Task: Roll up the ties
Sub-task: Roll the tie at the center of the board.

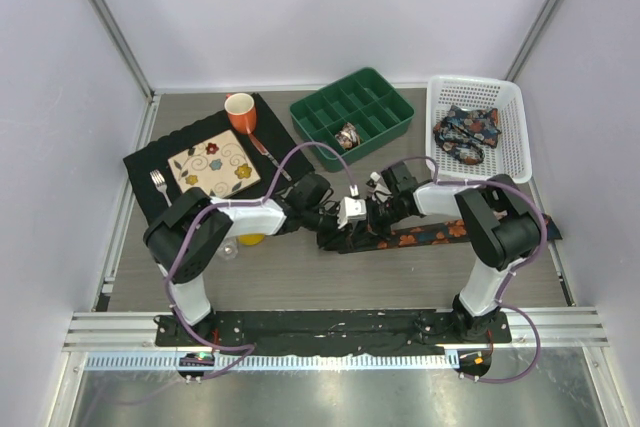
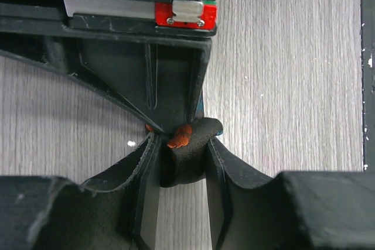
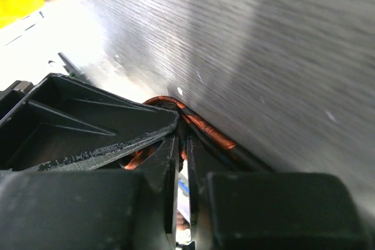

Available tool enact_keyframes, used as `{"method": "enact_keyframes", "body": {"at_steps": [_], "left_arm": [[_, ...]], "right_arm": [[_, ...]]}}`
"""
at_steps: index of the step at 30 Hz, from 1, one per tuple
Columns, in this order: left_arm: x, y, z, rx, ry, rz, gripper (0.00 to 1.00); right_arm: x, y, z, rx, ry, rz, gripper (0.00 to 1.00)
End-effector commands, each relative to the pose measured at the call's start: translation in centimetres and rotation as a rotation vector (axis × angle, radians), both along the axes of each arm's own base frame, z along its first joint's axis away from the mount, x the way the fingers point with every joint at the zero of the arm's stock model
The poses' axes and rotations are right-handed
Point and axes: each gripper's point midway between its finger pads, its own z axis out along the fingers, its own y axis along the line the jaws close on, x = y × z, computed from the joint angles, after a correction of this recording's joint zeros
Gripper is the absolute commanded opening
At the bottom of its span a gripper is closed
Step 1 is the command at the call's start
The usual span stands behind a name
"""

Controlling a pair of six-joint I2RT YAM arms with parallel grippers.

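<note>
A dark tie (image 1: 440,234) with an orange-red print lies stretched across the table towards the right edge. Its left end is at the spot where both grippers meet. My left gripper (image 1: 335,224) comes in from the left. In the left wrist view, my left gripper (image 2: 181,142) is shut on a folded bunch of the tie (image 2: 186,163), right under the right gripper's finger (image 2: 146,62). In the right wrist view, my right gripper (image 3: 183,141) shows only a thin slit between its fingers, with curled tie layers (image 3: 214,136) pinched at the tips. The right gripper (image 1: 366,217) reaches in from the right.
A green divided organizer (image 1: 375,75) at the back holds one rolled tie (image 1: 347,135). A white basket (image 1: 470,82) at back right holds more ties (image 1: 466,132). A black placemat (image 1: 270,122) at left carries a patterned plate (image 1: 213,169), orange mug (image 1: 240,112) and fork (image 1: 158,183). A yellow object (image 1: 250,239) lies by the left arm.
</note>
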Motion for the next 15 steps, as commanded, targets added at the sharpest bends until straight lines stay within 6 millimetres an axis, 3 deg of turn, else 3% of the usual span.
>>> {"method": "enact_keyframes", "body": {"at_steps": [1,9,15], "left_arm": [[-2.3,3.9,-5.2,0.255,0.109,0.002,0.17],[-2.7,4.1,-5.6,0.299,0.163,-0.017,0.15],[-2.8,3.8,-5.5,0.293,0.184,-0.026,0.15]], "right_arm": [[1.7,-2.3,0.3,-0.149,-0.128,-0.022,0.17],[1.7,-2.4,4.0,-0.093,-0.207,-0.03,0.3],[1.3,-1.3,4.6,0.008,-0.206,-0.047,0.37]]}}
